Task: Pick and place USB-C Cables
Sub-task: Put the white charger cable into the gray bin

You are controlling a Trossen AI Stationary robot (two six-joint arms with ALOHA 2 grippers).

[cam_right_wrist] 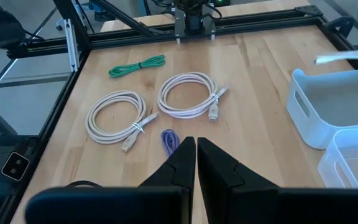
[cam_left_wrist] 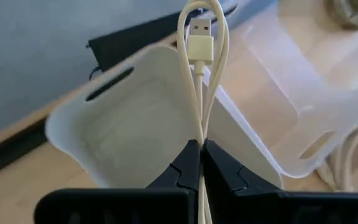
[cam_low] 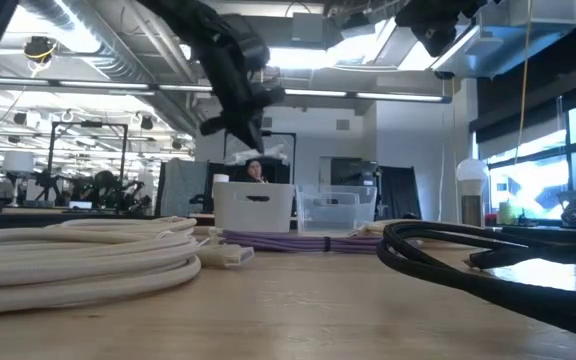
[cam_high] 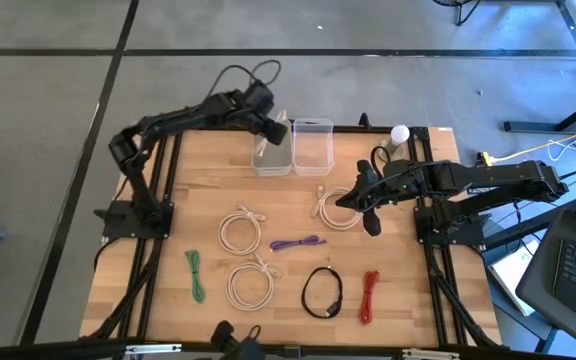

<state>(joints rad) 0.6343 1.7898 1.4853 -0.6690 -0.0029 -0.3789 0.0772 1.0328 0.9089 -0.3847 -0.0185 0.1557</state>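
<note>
High view, wooden table (cam_high: pixel 208 185) (grey floor (cam_high: pixel 48 100) around)

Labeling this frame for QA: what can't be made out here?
- Cream cable in the left tool: its lower length is hidden behind the fingers, left wrist view.
- White bin interior: blocked by the left arm, high view.
- Black cable: cut off by the right tool housing, right wrist view.

Grey floor (cam_high: pixel 368 30) with dark seams; open ceiling, strip lights (cam_low: pixel 308 60); bright windows (cam_low: pixel 528 180) at side.
</note>
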